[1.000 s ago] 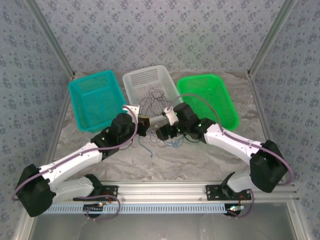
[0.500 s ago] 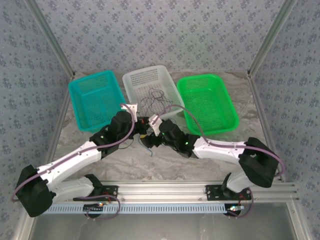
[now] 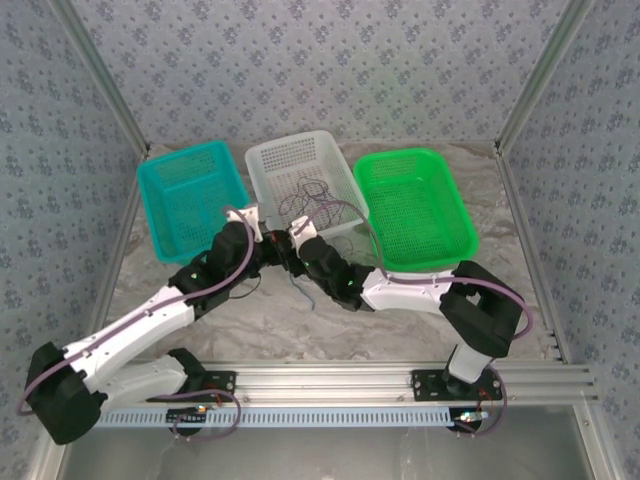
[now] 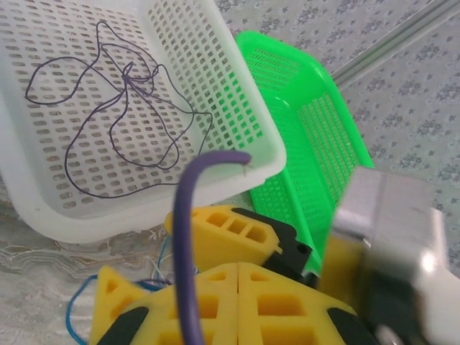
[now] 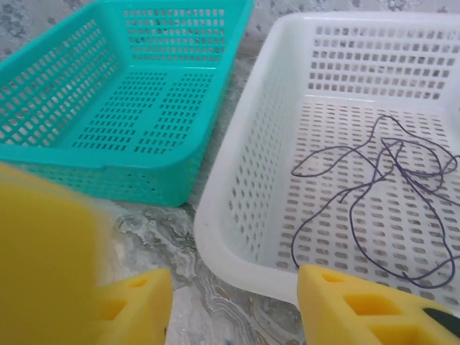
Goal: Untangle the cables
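The marble bench (image 3: 400,310) takes up most of the top view, and what has changed on it is your right arm (image 3: 420,290). A second ago it reached in from the right side of the frame. Now it is folded low across the middle, with its wrist pushed up against the end of the left arm (image 3: 140,325), which has itself edged toward the upper left.

Behind them the teal basket (image 3: 190,200), the white basket (image 3: 275,165) and the green basket (image 3: 415,210) sit where they were, side by side along the back.

Both claws now meet just in front of the white basket's near rim. Your right claw (image 5: 236,287) has its fingers half open, with nothing between them. Your left claw (image 4: 237,267) has its yellow fingers pressed together. You cannot tell from these views whether a wire is pinched in the seam.

The dark purple cable (image 4: 128,77) lies inside the white basket, in loose loops that cross at a small knot. The blue cable (image 4: 70,316) lies out on the bench, just under the two claws.

It looks as if you are setting up a second grip on the blue strand. The purple knot is not yet opened, so most of the task is still to do.
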Controlling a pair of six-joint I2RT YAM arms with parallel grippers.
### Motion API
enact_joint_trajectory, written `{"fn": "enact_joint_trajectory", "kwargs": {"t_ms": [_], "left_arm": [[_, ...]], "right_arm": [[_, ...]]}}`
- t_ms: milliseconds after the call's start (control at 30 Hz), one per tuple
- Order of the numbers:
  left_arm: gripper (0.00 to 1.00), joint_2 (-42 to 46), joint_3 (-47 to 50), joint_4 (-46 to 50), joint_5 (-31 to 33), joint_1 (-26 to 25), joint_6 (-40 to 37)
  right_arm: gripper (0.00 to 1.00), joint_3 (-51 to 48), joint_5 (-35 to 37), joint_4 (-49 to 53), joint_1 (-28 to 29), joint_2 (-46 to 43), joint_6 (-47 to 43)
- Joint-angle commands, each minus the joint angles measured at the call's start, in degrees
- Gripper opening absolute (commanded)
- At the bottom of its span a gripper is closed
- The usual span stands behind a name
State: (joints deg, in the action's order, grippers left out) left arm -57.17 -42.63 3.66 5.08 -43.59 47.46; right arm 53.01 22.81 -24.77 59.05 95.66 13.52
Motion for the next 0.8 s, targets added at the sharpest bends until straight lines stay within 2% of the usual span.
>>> {"fn": "enact_joint_trajectory", "kwargs": {"t_ms": [0,233,500,733,767], "left_arm": [[0.00,5.01,-5.18,-2.86,-1.60,-0.89,-1.26],[0.00,6.63,-9.57,-1.44,-3.11,2.64,-3.39],[0.00,6.71,-15.23,0.90,-4.03,4.85,-7.01],[0.00,6.46,-24.17,4.68,-4.98,10.03,-12.91],[0.00,6.07,-25.94,5.11,-5.35,10.59,-13.81]], "right_arm": [[0.49,-3.58,1.17,7.85,-0.50,1.02,5.09],[0.42,-8.45,-1.58,14.68,-1.04,0.13,10.47],[0.43,-11.82,-1.46,16.50,-0.72,-0.02,14.84],[0.53,-15.03,-1.44,13.67,-1.65,-0.74,17.75],[0.58,-15.13,-1.41,13.66,-1.82,-0.52,17.92]]}}
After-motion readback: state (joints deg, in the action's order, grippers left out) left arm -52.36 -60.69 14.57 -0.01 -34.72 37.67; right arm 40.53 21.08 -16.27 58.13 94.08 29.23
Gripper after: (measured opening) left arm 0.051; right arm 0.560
